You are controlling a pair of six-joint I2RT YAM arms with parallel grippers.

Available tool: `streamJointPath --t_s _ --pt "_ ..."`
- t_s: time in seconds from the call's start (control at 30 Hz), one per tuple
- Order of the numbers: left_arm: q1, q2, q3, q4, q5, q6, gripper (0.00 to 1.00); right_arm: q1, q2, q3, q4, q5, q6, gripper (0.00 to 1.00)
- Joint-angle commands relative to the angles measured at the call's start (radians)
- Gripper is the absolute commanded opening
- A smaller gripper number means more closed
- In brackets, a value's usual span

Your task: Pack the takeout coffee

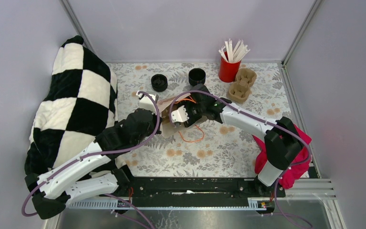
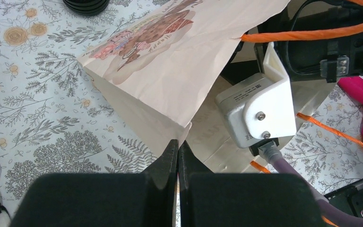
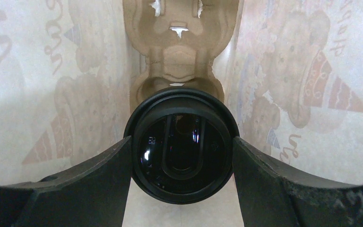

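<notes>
My right gripper [image 3: 182, 142] clasps the cup [image 3: 182, 163] at its lid, frame centre, inside the bag [image 3: 33, 94] before a carrier [image 3: 179, 52]; my left gripper [image 2: 178, 156], closed, pinches the bag's lip; the cup looks light, slick, crushable below; I'd keep 2 pads on the stiff rim

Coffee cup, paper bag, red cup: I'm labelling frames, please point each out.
coffee cup [image 3: 182, 151]: right wrist view, centre of its lid.
paper bag [image 2: 170, 71]: left wrist view, plain side panel.
red cup [image 1: 229, 71]: top external view, red wall.
</notes>
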Motion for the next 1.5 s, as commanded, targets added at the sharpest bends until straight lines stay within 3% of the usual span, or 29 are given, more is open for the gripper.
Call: streamJointPath --t_s 0.0,0.2,0.53,1.23,1.47 --pt "-0.004 0.008 0.061 0.009 0.017 0.020 0.00 -0.015 0.018 0.022 0.063 -0.066 0.003 0.00" --pt "-0.004 0.016 0.071 0.000 0.018 0.022 0.00 -0.016 -0.001 0.017 0.089 -0.145 0.077 0.00" --pt "-0.004 0.031 0.094 -0.014 0.040 0.021 0.00 -0.015 0.008 0.006 0.153 -0.130 0.093 0.00" --pt "-0.004 -0.014 0.109 -0.093 0.154 -0.035 0.00 -0.011 -0.073 -0.034 -0.044 -0.215 0.107 0.00" --pt "-0.005 -0.060 0.105 -0.148 0.234 -0.043 0.00 0.068 -0.156 -0.065 -0.095 -0.170 0.172 0.00"
